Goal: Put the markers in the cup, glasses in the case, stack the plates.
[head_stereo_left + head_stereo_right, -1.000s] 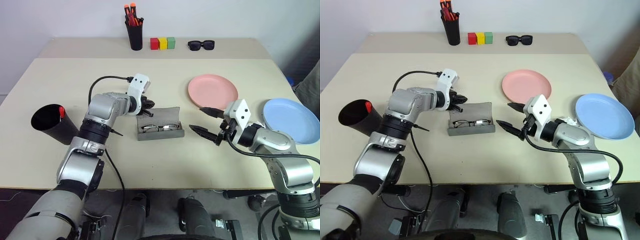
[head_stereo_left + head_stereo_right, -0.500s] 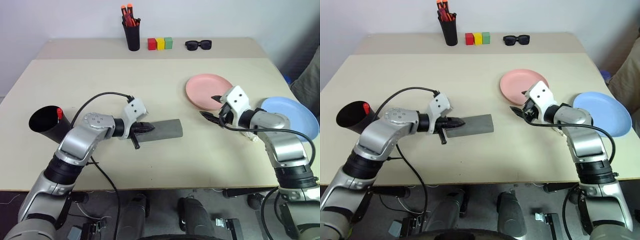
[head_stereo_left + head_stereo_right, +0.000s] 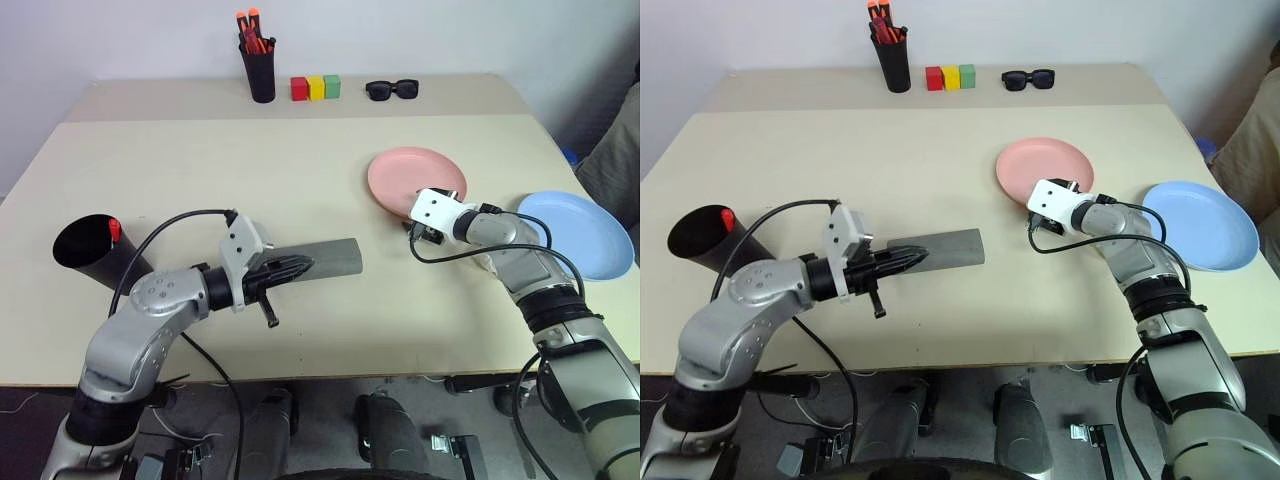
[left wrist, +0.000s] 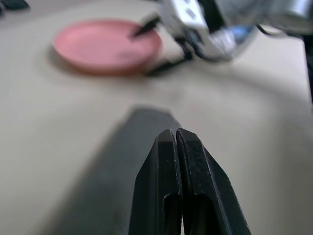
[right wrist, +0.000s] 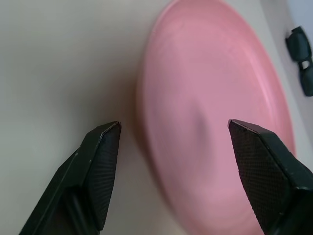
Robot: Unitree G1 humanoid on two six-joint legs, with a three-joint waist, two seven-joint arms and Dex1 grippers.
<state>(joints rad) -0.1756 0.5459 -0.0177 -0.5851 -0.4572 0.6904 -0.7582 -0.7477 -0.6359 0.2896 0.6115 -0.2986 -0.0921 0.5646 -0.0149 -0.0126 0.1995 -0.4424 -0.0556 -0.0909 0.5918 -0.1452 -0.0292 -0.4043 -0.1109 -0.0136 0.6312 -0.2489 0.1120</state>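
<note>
Two round plastic plates, salmon pink and light blue, lie apart on the table, so the right gripper, jaws open astride the pink rim, should close squarely, while the left gripper, jaws shut and empty, hovers over the closed grey case.

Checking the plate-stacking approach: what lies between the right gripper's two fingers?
In the right wrist view, the near rim of the pink plate lies between the open right gripper fingers, one over bare table, none touching it.
</note>
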